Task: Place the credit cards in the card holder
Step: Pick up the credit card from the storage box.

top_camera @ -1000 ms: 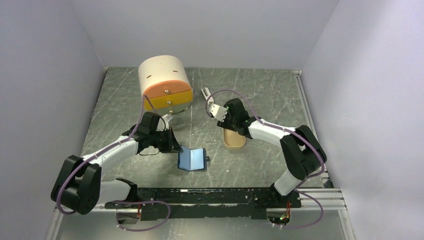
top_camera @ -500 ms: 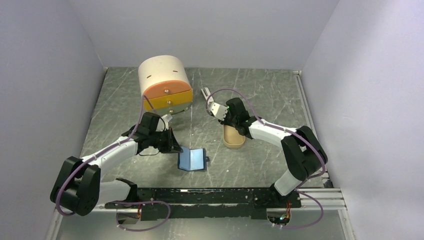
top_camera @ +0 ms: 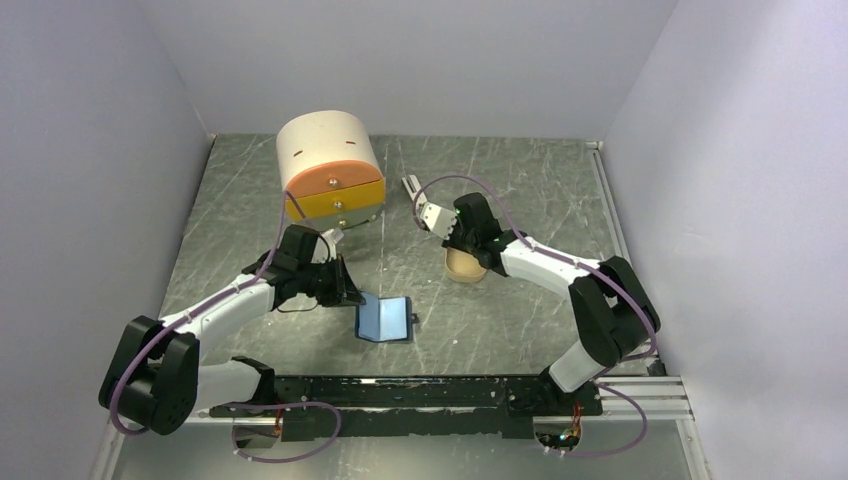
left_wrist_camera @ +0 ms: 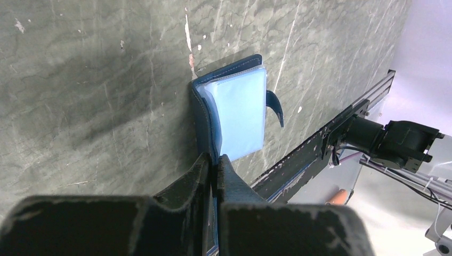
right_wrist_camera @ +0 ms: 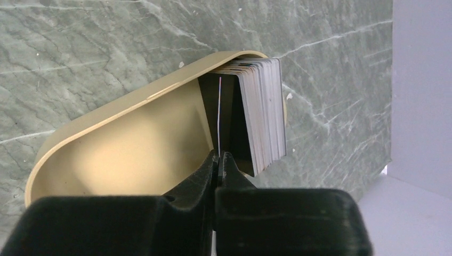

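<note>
Credit cards (right_wrist_camera: 264,114) stacked in tin (right_wrist_camera: 133,144); right claw (right_wrist_camera: 219,158) nipped, apparently on one: lift straight. Left claw (left_wrist_camera: 214,160) clamps card holder (left_wrist_camera: 242,114).

Left hand (top_camera: 352,296) at open card holder (top_camera: 388,318); right hand (top_camera: 458,245) over tin (top_camera: 466,270).

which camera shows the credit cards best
Right wrist: the credit cards sit stacked on edge in the tan tin, the right hand pinching one. Top external hides them behind that arm; left wrist shows none.
</note>
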